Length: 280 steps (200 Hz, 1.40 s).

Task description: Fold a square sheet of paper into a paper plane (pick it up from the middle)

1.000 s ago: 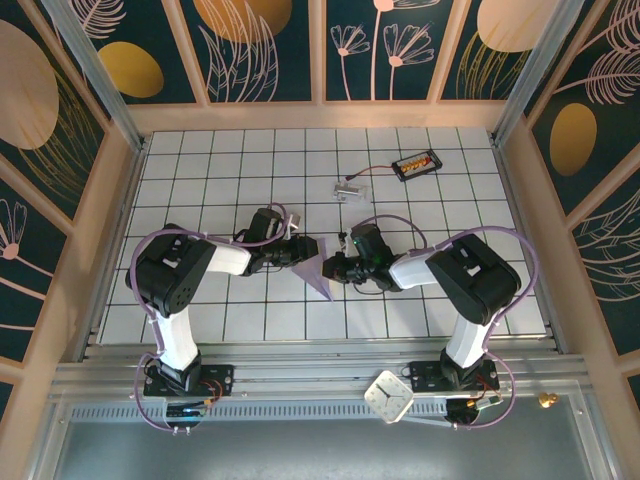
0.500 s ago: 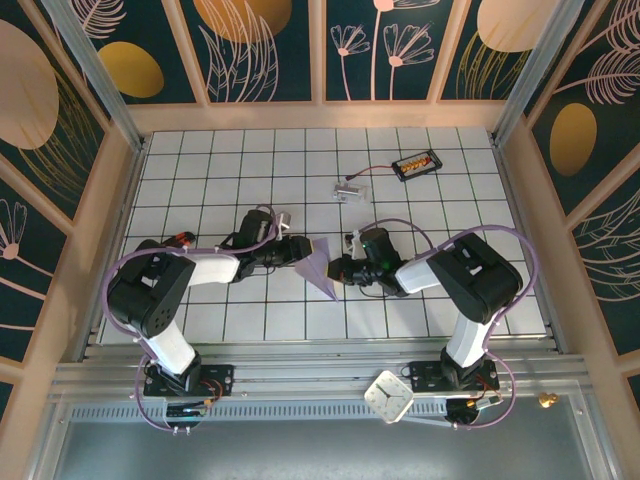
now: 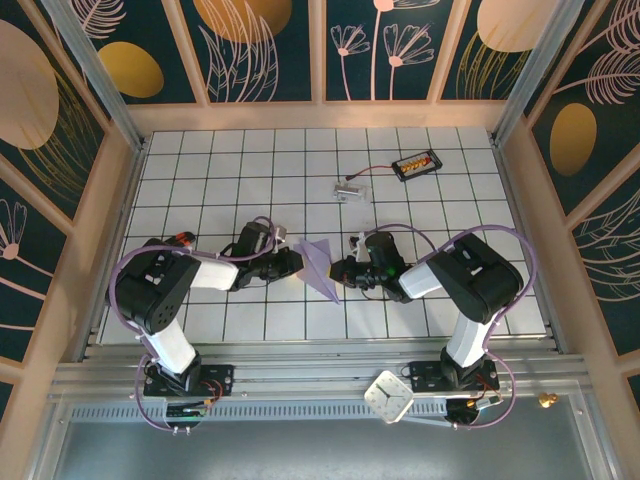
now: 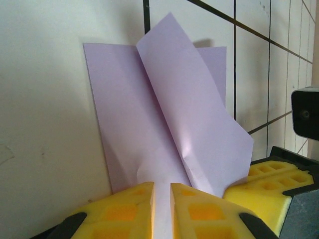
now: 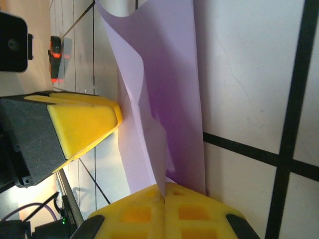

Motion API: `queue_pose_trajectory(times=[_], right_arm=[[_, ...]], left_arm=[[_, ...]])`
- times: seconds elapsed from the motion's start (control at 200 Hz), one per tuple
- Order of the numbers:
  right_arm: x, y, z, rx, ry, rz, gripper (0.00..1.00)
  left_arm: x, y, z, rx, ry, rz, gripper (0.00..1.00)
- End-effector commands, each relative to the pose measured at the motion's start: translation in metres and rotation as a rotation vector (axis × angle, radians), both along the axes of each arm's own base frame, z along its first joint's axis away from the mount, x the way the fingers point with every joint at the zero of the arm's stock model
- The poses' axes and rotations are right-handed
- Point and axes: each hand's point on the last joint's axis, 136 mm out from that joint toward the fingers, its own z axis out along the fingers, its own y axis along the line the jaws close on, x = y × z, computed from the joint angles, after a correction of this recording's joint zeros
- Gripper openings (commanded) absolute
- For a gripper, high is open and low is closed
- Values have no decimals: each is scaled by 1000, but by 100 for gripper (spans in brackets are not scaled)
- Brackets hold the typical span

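- left gripper (image 4: 162, 193): its yellow pads (image 4: 130, 206) are drawn nearly together, with lavender paper showing through the thin slit between them
- right gripper (image 5: 164, 193): pads pressed tight, clamped on an edge of the same paper
- paper plane (image 3: 318, 268): part-folded and held by the right gripper, low over the white tiled table (image 3: 220, 170), about the middle of its near half
- from above you get the outline, a slim dart with its point towards the arm bases, and both arms reaching in from either side
- the left wrist camera shows one layer lying flat on the tile and a second flap standing up from a centre crease, with the other arm's yellow pad at the lower right corner
- the right wrist camera shows the raised flap edge-on, darker purple in the fold, and the left arm's pad just touching the paper's far side
- further back lie a small clear plastic piece (image 3: 348, 188) with a wire and a black part with orange marks (image 3: 415, 164)
- a white clock-like square (image 3: 389, 395) sits on the near rail
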Motion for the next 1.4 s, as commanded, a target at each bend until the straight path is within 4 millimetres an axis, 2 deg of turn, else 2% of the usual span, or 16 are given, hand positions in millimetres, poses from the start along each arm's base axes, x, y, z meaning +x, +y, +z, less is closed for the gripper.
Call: queue_pose_trajectory(times=[0.0,0.21,0.48,0.646,0.661,0.686,0.791,1.101,1.111,1.126,1.396], right_arm=[[2,-3,9,29,-7,-24,0],[2,-5,3,10,12,-40,0],[1,-10,-6,-7,33,-66,0],[-3,-14,-12,-2,59,-89,0],[-3,-14,-13,-3,61,-93,0],[-3,-15,-13,-5,62,-94,0],[-4,-16,-16,-3,70,-101,0],[-6,-17,-21,-18,84,-95,0],[-6,-17,-22,-19,85,-95,0],[-6,-17,-22,-18,85,-96,0],[-6,-17,-23,-26,87,-94,0]], left_arm=[[-11,7,-18,26,46,6,16],[-13,8,-21,26,53,4,15],[-8,5,-13,23,38,-3,14],[1,-5,9,-29,2,-15,16],[3,-7,20,-47,-25,-16,17],[6,-9,28,-63,-42,-17,17],[13,-18,48,-119,-81,-23,22],[21,-43,66,-164,-102,-87,21],[21,-43,58,-154,-83,-86,21],[21,-44,56,-152,-78,-91,21],[20,-52,39,-127,-48,-121,19]])
